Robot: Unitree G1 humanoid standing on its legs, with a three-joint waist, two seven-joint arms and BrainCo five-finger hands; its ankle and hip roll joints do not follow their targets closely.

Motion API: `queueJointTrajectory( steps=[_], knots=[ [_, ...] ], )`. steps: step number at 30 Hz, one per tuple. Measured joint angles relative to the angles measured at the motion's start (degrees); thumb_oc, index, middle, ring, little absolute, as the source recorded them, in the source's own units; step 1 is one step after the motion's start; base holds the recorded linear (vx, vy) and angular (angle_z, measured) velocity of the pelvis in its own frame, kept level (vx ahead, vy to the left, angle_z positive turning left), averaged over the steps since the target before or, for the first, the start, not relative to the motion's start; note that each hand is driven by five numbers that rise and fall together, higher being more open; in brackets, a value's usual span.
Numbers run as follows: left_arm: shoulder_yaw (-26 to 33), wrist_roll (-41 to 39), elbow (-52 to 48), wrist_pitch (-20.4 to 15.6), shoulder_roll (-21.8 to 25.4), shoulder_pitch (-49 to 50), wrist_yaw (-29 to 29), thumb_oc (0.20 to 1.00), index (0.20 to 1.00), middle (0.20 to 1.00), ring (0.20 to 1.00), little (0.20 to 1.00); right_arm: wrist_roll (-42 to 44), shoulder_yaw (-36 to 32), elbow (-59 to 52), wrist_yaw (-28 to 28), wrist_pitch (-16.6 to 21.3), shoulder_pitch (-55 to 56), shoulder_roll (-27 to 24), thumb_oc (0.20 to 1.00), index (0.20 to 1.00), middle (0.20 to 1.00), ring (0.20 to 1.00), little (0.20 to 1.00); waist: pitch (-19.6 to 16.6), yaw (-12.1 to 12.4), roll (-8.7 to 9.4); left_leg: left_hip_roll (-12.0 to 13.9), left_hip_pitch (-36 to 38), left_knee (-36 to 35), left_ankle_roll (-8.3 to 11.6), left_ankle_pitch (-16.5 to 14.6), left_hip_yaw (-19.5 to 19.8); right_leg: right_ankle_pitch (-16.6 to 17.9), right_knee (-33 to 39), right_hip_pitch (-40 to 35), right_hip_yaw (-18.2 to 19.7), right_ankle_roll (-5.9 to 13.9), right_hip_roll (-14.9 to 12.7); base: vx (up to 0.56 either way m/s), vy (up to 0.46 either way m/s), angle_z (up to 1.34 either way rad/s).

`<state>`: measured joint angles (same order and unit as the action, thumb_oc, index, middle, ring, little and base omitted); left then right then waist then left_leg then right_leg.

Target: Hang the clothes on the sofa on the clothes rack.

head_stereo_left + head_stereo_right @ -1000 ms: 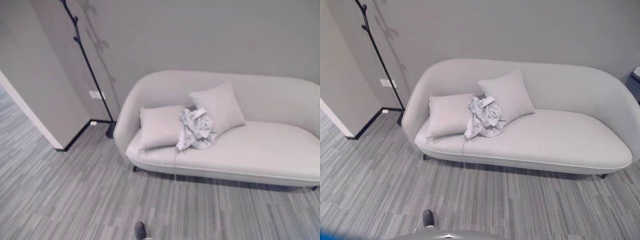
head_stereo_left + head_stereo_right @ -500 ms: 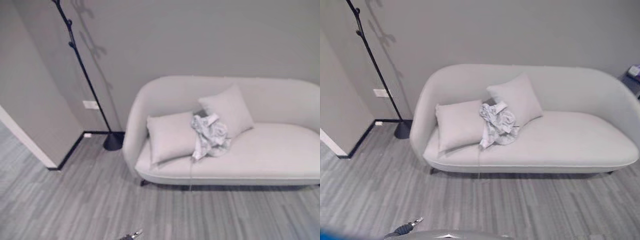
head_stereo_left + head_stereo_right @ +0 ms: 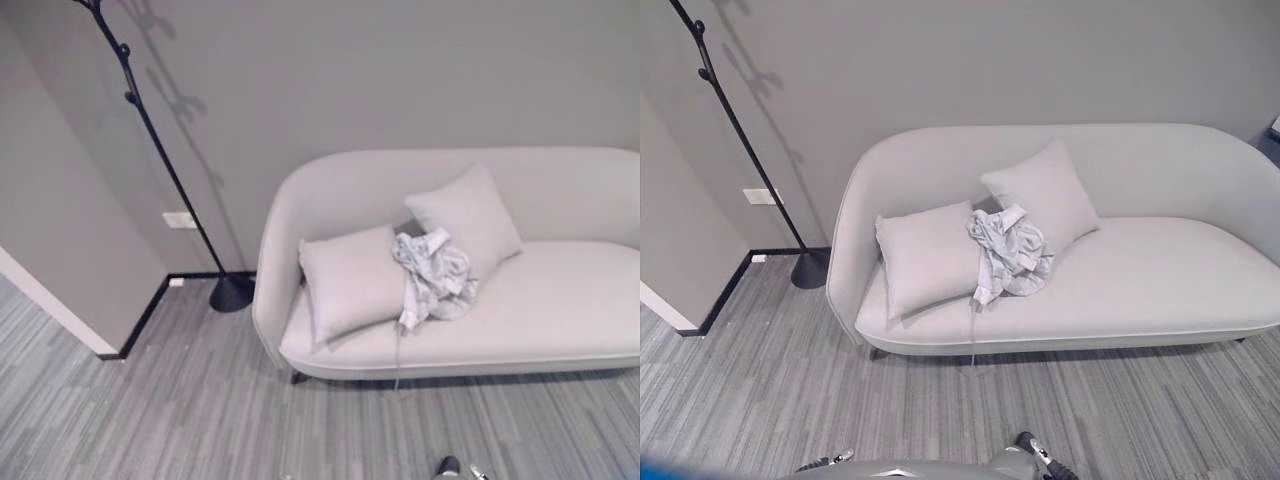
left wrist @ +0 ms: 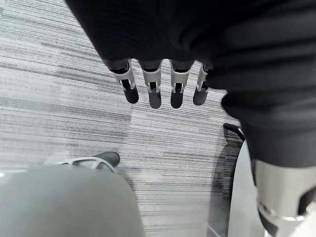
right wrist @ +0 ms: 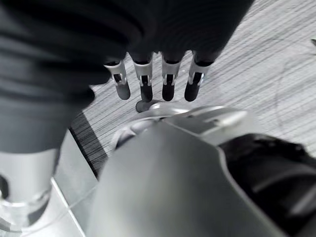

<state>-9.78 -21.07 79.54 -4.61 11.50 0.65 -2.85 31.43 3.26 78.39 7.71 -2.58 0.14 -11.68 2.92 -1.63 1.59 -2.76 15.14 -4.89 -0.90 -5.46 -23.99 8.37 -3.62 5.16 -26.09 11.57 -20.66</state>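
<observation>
We see a pale sofa carrying two cushions and crumpled clothes between them, well beyond our fingers.

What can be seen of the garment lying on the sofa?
The garment is a pale grey-white piece of thin, wrinkled cloth, bunched into a loose heap with no clear shape. It lies on the seat of the sofa toward its left half, between the two cushions. It overlaps the edge of the left cushion and rests against the right cushion behind it. One fold hangs down toward the front edge of the seat, and a thin cord or thread trails below that. Nothing holds it.
</observation>
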Motion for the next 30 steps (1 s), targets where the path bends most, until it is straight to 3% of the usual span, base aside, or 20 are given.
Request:
queueJointTrajectory(
  steps=[1,4,5,7,9,11,14,15,16,17,19,20,22,23,24,25,26,28,30],
  knots=[
    [0.22,0.03,-0.01,-0.03,-0.84,0.27,-0.02,1.0,1.0,1.0,1.0,1.0,-0.01,0.05,0.03,-0.01,0.02,0.18,-0.5,1.0,1.0,1.0,1.0,1.0,0.06,-0.73,-1.09,2.39,0.43,-0.01,1.84,-0.5,1.09,1.48,0.42,-1.43,-0.13,-1.62,2.2,0.34,-0.289,0.15],
    [1.3,1.18,0.18,-0.21,-2.79,0.79,-0.08,1.0,1.0,1.0,1.0,1.0,-0.2,1.43,-1.15,0.17,0.05,0.09,-1.84,1.0,1.0,1.0,1.0,1.0,-0.02,-0.7,-4.33,5.81,1.02,0.65,3.7,-0.48,1.14,-0.24,0.58,-2.89,-0.72,-4.43,5.81,0.18,-0.189,0.09],
    [1.3,1.38,0.22,-0.24,-2.83,0.66,-0.15,1.0,1.0,1.0,1.0,1.0,-0.22,1.75,-1.13,0.39,0.01,0.12,-1.88,1.0,1.0,1.0,1.0,1.0,0.0,-0.68,-4.44,7.15,0.92,1.95,4.35,-0.92,1.31,-1.44,-0.3,-3.33,-1.32,-5.55,6.66,0.16,-0.252,0.1],
    [1.31,1.45,0.2,-0.29,-2.78,0.59,-0.18,1.0,1.0,1.0,1.0,1.0,-0.75,1.84,-1.24,0.39,0.11,0.11,-2.1,1.0,1.0,1.0,1.0,1.0,0.05,-0.65,-4.36,8.49,0.69,2.88,4.92,-1.36,1.6,-3.1,-2.28,-2.96,-1.82,-5.94,6.96,0.16,-0.289,0.17],
    [1.26,1.6,0.74,-0.29,-1.79,0.11,0.05,1.0,1.0,1.0,1.0,1.0,-3.86,5.11,-3.16,0.25,0.21,0.68,-2.38,1.0,1.0,1.0,1.0,1.0,-0.8,-0.8,-2.94,10.56,-2.12,6.4,5.69,-3.15,3.66,-7.65,-9.11,0.18,-1.57,-7.61,6.58,0.09,-0.258,0.29],
    [1.22,1.63,0.71,-0.27,-1.58,0.08,0.26,1.0,1.0,1.0,1.0,1.0,-4.66,5.51,-3.79,-0.17,0.39,0.57,-2.5,1.0,1.0,1.0,1.0,1.0,-0.82,-0.65,-2.85,11.52,-2.44,6.87,5.68,-3.14,3.91,-9.68,-11.81,1.19,-1.77,-7.91,6.67,0.09,-0.259,0.11],
    [0.84,1.62,-0.79,-0.43,-0.95,-0.44,1.38,1.0,1.0,1.0,1.0,1.0,-9.09,7.98,-11.25,-2.87,1.1,1.48,-2.69,1.0,1.0,1.0,1.0,1.0,-1.04,0.08,-2.5,14.52,-6.05,13.22,6.67,-3.31,4.26,-12.48,-13.19,2.44,-1.55,-9.4,8.73,0.07,-0.278,-0.02],
    [0.89,1.63,-1.07,-0.45,-0.93,-0.4,1.48,1.0,1.0,1.0,1.0,1.0,-9.15,8.15,-11.38,-3.05,2.19,0.96,-2.68,1.0,1.0,1.0,1.0,1.0,-1.19,0.32,-2.44,14.56,-5.84,12.88,5.74,-2.4,4.3,-12.4,-12.78,2.12,-1.63,-9.45,9.03,0.05,-0.302,-0.01],
    [1.43,1.42,-1.73,-0.33,-1.21,-0.32,1.64,1.0,1.0,1.0,1.0,1.0,-10.67,8.13,-14.87,-3.91,1.45,0.64,-3.27,1.0,1.0,1.0,1.0,1.0,-1.22,0.23,-2.51,15.06,-6.57,14.77,7.37,-0.72,4.73,-12.81,-12.37,2.01,-1.95,-9.83,10.15,0.07,-0.264,0.18],
    [1.24,0.91,-4.72,-0.38,-0.77,-0.44,2.33,1.0,1.0,1.0,1.0,1.0,-14.26,8.52,-23.33,-5.11,1.97,3.03,-4.26,1.0,1.0,1.0,1.0,1.0,-0.34,0.38,-1.3,16.81,-11.38,24.02,9.87,1.02,5.76,-12.27,-8.02,0.06,-1.65,-10.49,10.96,0.09,-0.233,0.18],
    [2.4,-0.26,-5.73,-0.72,-1.31,0.4,2.55,1.0,1.0,1.0,1.0,1.0,-17.04,8.71,-28.41,-6.01,1.74,2.93,-5.5,1.0,1.0,1.0,1.0,1.0,-0.25,1.25,-1.88,19.13,-13.67,30.09,11.83,5.01,7.87,-12.14,-4.32,-3.45,-1.62,-10.4,13.68,0.1,-0.189,-0.07],
    [3.66,-1.91,-6.89,-1.25,-0.98,0.05,2.79,1.0,1.0,1.0,1.0,1.0,-20.22,8.42,-32.63,-7.25,2.14,2.8,-7.22,1.0,1.0,1.0,1.0,1.0,0.79,1.12,-0.99,20.9,-17.69,39.5,12.6,7.99,9.58,-11.21,-2.43,-5.52,-1.3,-11.7,14.43,0.13,-0.083,-0.17],
    [5.15,-3.24,-6.99,-1.48,-0.9,0.05,2.9,1.0,1.0,1.0,1.0,1.0,-22.3,8.48,-33.38,-8.87,2.09,2.32,-8.46,1.0,1.0,1.0,1.0,1.0,0.61,1.5,-0.1,21.59,-18.6,41.7,13.11,13.79,9.89,-11.45,2.44,-8.48,-1.2,-11.31,15.76,0.12,-0.046,-0.18],
    [5.7,-3.65,-7.46,-1.54,-0.98,0.77,3.04,1.0,1.0,1.0,1.0,1.0,-23.06,8.53,-33.65,-9.58,2.01,2.21,-9.0,1.0,1.0,1.0,1.0,1.0,-0.05,2.12,0.03,21.82,-19.01,39.13,11.94,15.09,7.85,-11.97,7.5,-9.72,-1.14,-9.32,17.16,0.13,0.061,-0.21],
    [5.53,-4.03,-8.97,-1.75,-2.44,0.12,3.55,1.0,1.0,1.0,1.0,1.0,-24.85,7.87,-36.11,-10.53,1.56,0.86,-12.43,1.0,1.0,1.0,1.0,1.0,1.21,2.24,-1.89,23.05,-20.98,33.55,12.37,14.37,7.62,-15.52,-5.66,-6.4,0.11,-11.53,17.01,0.17,0.102,-0.02],
    [5.74,-4.45,-11.44,-1.76,-2.1,0.61,3.56,1.0,1.0,1.0,1.0,1.0,-25.83,7.1,-38.35,-11.14,1.31,1.2,-13.13,1.0,1.0,1.0,1.0,1.0,1.49,1.76,0.19,21.0,-20.86,29.14,13.54,10.49,6.74,-15.52,-6.53,-6.1,0.2,-13.21,14.87,0.12,0.105,0.23],
    [5.68,-5.13,-12.22,-1.49,-2.81,0.97,3.85,1.0,1.0,1.0,1.0,1.0,-26.73,6.09,-39.58,-11.8,1.3,1.51,-13.74,1.0,1.0,1.0,1.0,1.0,1.82,1.37,-0.31,19.94,-19.37,19.69,13.28,9.62,7.36,-15.87,-5.89,-6.72,0.23,-13.78,15.77,0.12,0.092,0.36],
    [5.95,-6.07,-11.1,-1.78,-2.41,1.26,3.93,1.0,1.0,1.0,1.0,1.0,-29.37,5.56,-39.67,-13.6,1.81,0.86,-14.94,1.0,1.0,1.0,1.0,1.0,1.48,3.29,-0.24,17.26,-20.15,6.75,11.34,11.55,5.94,-15.61,-3.94,-6.54,0.08,-13.27,16.55,0.22,0.12,0.06],
    [7.65,-7.66,-7.66,-2.4,-2.32,0.31,4.64,1.0,1.0,1.0,1.0,1.0,-33.16,6.28,-38.58,-15.28,1.86,-1.71,-15.08,1.0,1.0,1.0,1.0,1.0,1.99,4.17,-0.97,16.98,-22.22,-1.01,12.33,13.54,8.19,-15.42,1.22,-7.87,0.11,-13.38,18.72,0.23,0.082,-0.19]
  ],
)
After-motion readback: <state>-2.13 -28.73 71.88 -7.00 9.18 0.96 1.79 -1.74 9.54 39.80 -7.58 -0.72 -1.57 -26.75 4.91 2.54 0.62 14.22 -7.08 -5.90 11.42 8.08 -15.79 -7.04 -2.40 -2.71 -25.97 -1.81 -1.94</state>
